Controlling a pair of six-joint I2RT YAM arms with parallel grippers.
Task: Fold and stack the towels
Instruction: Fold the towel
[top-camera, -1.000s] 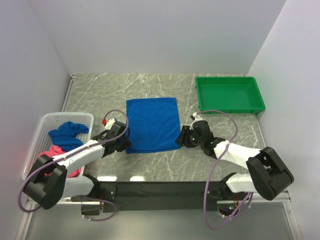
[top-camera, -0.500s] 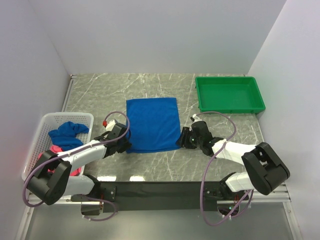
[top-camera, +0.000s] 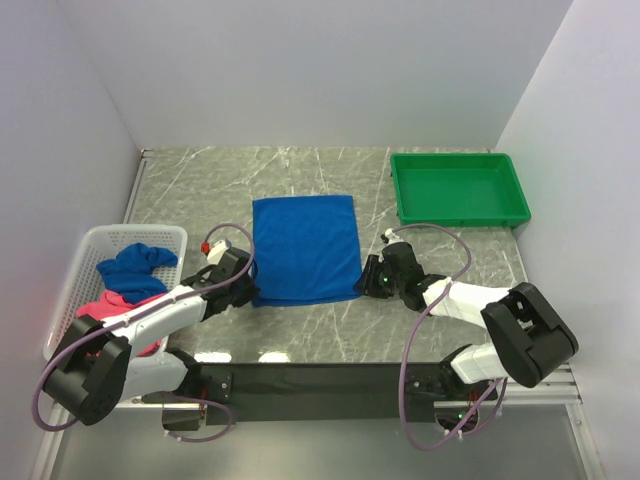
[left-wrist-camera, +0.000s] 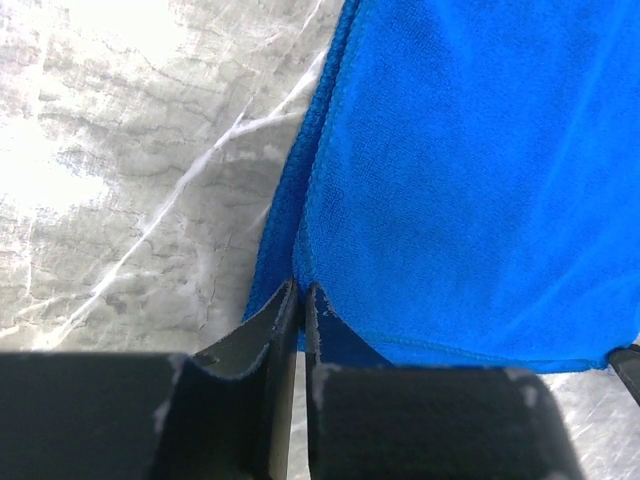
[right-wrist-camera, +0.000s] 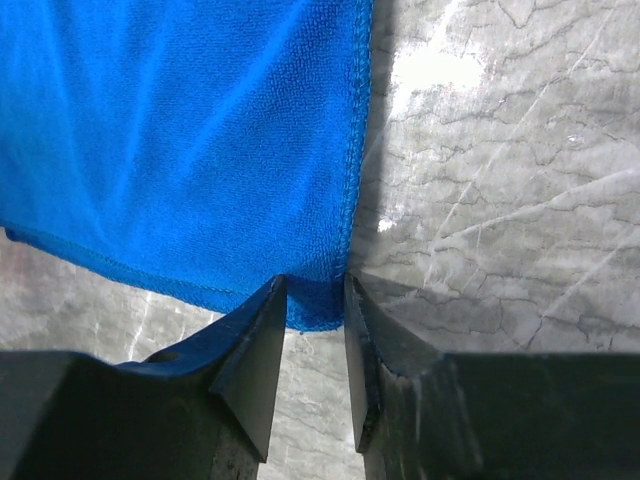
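Black fingers of the left hand (left-wrist-camera: 300, 292) clench the near-left corner of the flat royal blue terry towel (top-camera: 305, 248). The right hand (right-wrist-camera: 315, 285) straddles its near-right corner, jaws apart, gripping nothing yet. Both corners are probably taken for folding the near edge away. The towel lies mid-way across the grey marble desk (top-camera: 190, 185), boxed by white walls (top-camera: 320, 70).

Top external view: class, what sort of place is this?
Probably a robot test cell: plain white walls box in a marble-patterned table, two arms are bolted at its near edge, and a blue towel lies spread between them.
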